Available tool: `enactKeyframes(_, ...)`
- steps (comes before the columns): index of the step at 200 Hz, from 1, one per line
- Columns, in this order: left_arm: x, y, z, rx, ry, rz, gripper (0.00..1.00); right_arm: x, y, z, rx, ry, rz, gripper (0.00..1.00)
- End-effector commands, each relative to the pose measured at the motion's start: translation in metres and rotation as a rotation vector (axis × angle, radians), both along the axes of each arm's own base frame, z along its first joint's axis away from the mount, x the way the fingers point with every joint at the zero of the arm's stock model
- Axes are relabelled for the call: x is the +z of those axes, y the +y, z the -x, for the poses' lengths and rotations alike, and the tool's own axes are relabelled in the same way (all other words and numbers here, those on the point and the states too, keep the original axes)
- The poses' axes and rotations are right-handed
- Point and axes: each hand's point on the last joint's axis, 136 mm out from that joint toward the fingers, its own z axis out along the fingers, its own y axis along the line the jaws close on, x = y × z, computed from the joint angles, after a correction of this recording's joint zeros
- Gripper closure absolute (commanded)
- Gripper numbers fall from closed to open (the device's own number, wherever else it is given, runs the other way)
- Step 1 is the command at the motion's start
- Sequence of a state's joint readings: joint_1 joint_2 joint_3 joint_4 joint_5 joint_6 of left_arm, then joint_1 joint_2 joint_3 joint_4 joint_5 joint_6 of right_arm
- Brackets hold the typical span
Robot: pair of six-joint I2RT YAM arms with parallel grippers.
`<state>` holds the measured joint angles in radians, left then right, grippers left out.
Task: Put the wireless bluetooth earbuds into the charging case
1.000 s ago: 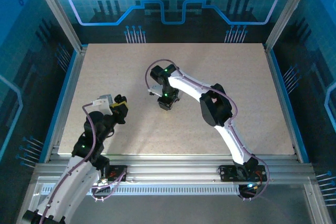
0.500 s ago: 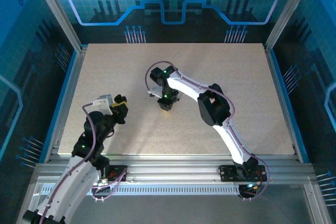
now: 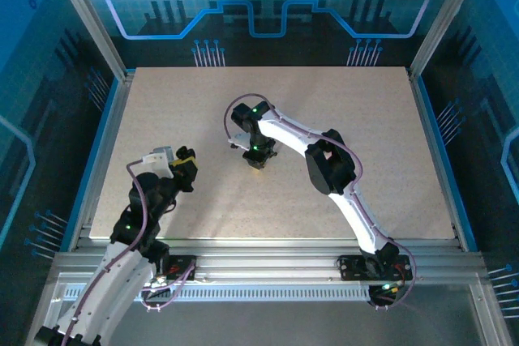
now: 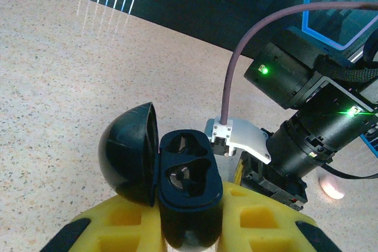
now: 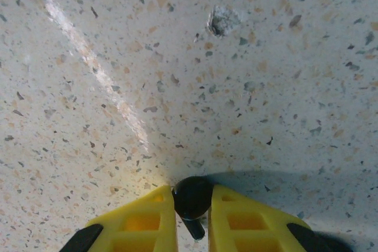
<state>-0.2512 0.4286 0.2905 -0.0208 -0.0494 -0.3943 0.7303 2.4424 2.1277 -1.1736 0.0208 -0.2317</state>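
The charging case (image 4: 189, 181) is black here, with its domed lid (image 4: 130, 151) swung open to the left and two dark earbud-shaped wells facing the camera. My left gripper (image 4: 190, 219) is shut on the case's body, yellow fingers (image 4: 118, 228) on either side, and it hovers at the table's left (image 3: 185, 164). One black stemmed earbud (image 5: 192, 196) sits at the speckled table surface between the yellow fingers (image 5: 147, 216) of my right gripper (image 5: 192, 205), which is shut on it. That gripper points down near the table's middle (image 3: 256, 164).
The right arm's wrist and cable (image 4: 313, 122) stand close behind the held case in the left wrist view. A small pale glowing spot (image 4: 333, 187) lies on the table (image 3: 365, 119) beside it. A chipped mark (image 5: 221, 22) shows in the tabletop.
The right gripper has dropped slightly toward the table and closed its fingers on the earbud. The left arm and the case have stayed still.
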Motion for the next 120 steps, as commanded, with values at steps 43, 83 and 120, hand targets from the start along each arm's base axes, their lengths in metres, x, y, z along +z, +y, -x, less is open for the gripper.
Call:
enactKeyframes(43, 0.003, -0.014, 0.0, -0.087, -0.079, 0.001, 0.83, 0.045, 0.006, -0.002, -0.117, -0.057, -0.153, 0.85)
enactKeyframes(83, -0.01, -0.034, -0.003, -0.201, -0.179, 0.01, 0.84, 0.078, -0.001, 0.006, -0.231, -0.056, -0.316, 0.85)
enactKeyframes(120, -0.009, -0.056, -0.001, -0.341, -0.261, -0.065, 0.83, 0.111, -0.009, 0.011, -0.344, -0.045, -0.493, 0.85)
